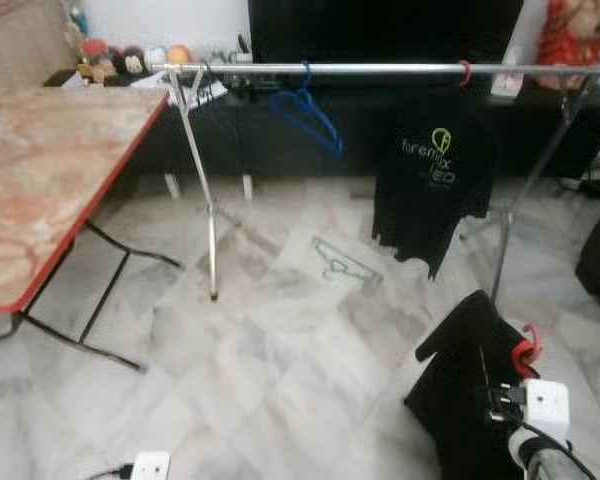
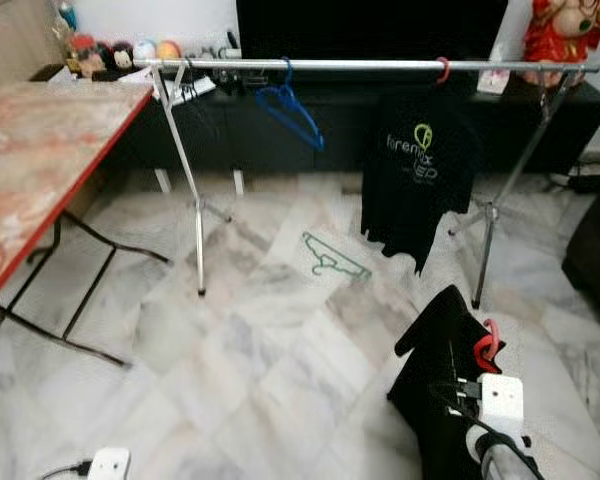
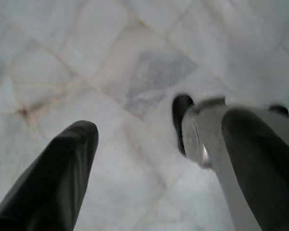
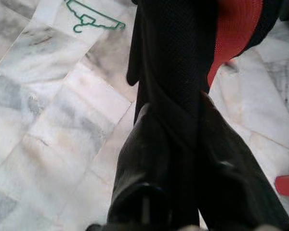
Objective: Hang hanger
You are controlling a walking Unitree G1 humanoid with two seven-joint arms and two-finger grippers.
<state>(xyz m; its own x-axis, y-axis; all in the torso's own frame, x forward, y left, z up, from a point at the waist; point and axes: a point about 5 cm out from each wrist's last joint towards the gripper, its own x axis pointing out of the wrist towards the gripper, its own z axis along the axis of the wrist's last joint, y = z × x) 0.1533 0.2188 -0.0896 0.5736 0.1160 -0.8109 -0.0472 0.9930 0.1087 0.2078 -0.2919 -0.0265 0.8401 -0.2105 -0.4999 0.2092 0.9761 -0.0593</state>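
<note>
Right gripper (image 4: 183, 144) clenched on black garment (image 1: 470, 380) with red hanger (image 1: 525, 350), kept low, short of rail (image 1: 380, 69). Left gripper (image 3: 149, 159) slack over floor (image 3: 111, 57), idle.

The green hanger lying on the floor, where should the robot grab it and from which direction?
The green hanger lies flat on the marble floor, apart from the rack's legs. Probably best to grip one of its thin sloping arms near the hook, coming straight down from above with the fingers straddling the bar: lying flat, it offers no edge from the side. The left gripper is open and free.
</note>
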